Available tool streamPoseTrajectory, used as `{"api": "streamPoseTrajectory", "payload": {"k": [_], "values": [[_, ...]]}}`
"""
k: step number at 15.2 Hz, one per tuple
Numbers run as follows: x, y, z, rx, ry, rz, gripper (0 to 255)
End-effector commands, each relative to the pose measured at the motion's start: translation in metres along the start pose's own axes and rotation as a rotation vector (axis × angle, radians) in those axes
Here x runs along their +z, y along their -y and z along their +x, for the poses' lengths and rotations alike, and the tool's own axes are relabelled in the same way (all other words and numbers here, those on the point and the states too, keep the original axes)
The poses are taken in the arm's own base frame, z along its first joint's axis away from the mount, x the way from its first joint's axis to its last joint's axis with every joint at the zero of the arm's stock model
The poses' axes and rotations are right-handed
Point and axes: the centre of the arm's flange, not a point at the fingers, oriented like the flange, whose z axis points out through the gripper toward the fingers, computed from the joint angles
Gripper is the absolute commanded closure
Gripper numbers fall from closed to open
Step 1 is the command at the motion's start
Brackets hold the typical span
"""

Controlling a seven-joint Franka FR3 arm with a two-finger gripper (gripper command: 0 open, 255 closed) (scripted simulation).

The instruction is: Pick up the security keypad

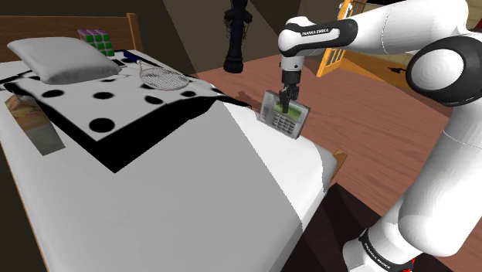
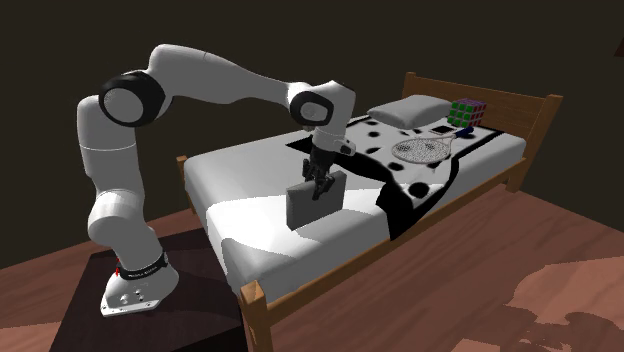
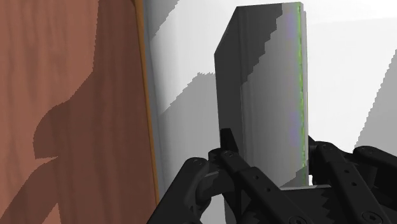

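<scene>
The security keypad (image 1: 283, 113) is a grey slab with a green display and rows of buttons. It hangs upright, tilted a little, at the side of the white bed (image 1: 232, 193) nearest the wooden floor. My black gripper (image 1: 286, 96) comes down from above and is shut on its top edge. In the second exterior view the keypad (image 2: 312, 203) shows its plain grey back under the gripper (image 2: 319, 184). In the wrist view the fingers (image 3: 232, 149) clasp the slab (image 3: 257, 95) edge-on, its shadow falling on the sheet beyond.
A black-and-white spotted blanket (image 1: 116, 104) covers the head half of the bed, with a grey pillow (image 1: 62, 58), a racket (image 1: 162, 77) and a colour cube (image 1: 96, 40) on it. A book (image 1: 31, 120) lies at the far side. Wooden floor (image 1: 371, 139) lies beside the bed, and a dark object (image 1: 235, 35) stands on it.
</scene>
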Motion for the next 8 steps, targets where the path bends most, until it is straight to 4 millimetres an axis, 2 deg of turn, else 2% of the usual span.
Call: {"api": "streamPoseTrajectory", "payload": {"k": [1, 2, 8], "values": [[0.001, 0.0, 0.0, 0.0, 0.001, 0.0, 255], [0.001, 0.001, 0.0, 0.0, 0.0, 0.0, 255], [-0.03, 0.003, -0.008, 0.0, 0.0, 0.0, 255]]}}
